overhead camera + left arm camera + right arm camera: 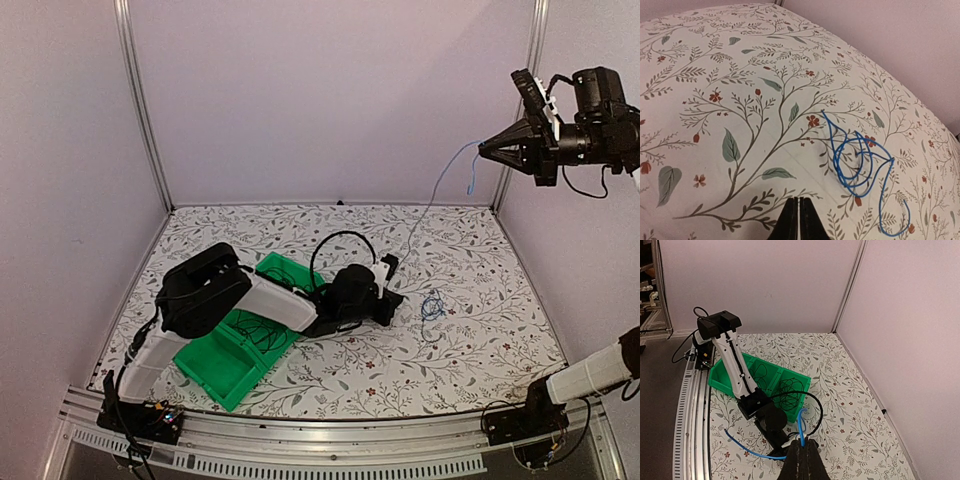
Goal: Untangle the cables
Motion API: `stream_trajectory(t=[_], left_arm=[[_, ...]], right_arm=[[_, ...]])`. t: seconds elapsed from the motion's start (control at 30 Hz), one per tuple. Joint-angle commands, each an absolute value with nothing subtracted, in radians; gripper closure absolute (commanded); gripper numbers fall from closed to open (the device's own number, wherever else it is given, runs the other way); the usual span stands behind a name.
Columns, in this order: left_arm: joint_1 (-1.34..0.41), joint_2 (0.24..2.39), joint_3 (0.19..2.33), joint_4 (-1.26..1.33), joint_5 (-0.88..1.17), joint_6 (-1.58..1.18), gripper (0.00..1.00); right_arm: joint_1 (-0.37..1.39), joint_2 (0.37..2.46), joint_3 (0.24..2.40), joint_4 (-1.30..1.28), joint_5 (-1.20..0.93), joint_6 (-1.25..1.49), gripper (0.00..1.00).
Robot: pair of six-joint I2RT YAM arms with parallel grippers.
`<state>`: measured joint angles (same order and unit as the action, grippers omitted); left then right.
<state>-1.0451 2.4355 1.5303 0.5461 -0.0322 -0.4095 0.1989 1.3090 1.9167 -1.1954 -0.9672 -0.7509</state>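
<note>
A thin blue cable [431, 305] lies partly coiled on the flowered table and another hangs in a long strand from my right gripper [482, 148], which is held high at the back right. In the right wrist view that gripper [801, 441] is shut on that second blue cable [801, 422], and a loose length curves off to the left. My left gripper [799, 201] is shut low over the table with nothing between its fingers. The blue coil [860, 165] lies just right of it, apart. Thin black cables [790, 392] lie looped in the green bin.
The green bin [215, 375] with compartments sits at the front left, under the outstretched left arm [280, 300]. A thick black arm cable [340, 240] arches above the left wrist. White walls close in the table at the back and both sides.
</note>
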Motion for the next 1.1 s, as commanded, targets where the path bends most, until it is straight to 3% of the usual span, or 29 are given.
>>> stream_trajectory(t=[0.0,0.17,0.33,0.47,0.8,1.07], left_arm=[[-1.048,2.408,1.461,0.594,-0.024,-0.437,1.0],[-1.049,2.37,1.383,0.616,-0.008,-0.42,1.0],[-1.05,2.305,1.306,0.596,-0.011,-0.402,0.73],[-1.055,2.241,1.212,0.599,-0.017,-0.396,0.62],[-1.098,2.098,1.077,0.731,0.15,-0.307,0.49],[-1.099,1.828,0.977,0.557,0.034,-0.292,0.37]], right_arm=[[0.182,1.343,1.984,-1.194,-1.031,-0.746,1.0],[0.182,1.364,1.999,-1.168,-1.037,-0.728,1.0],[0.182,1.416,2.094,-1.161,-1.037,-0.717,1.0],[0.182,1.431,2.137,-1.063,-0.992,-0.709,1.0],[0.181,1.504,2.199,-0.807,-0.909,-0.536,1.0],[0.187,1.565,2.205,-0.73,-0.85,-0.498,1.0]])
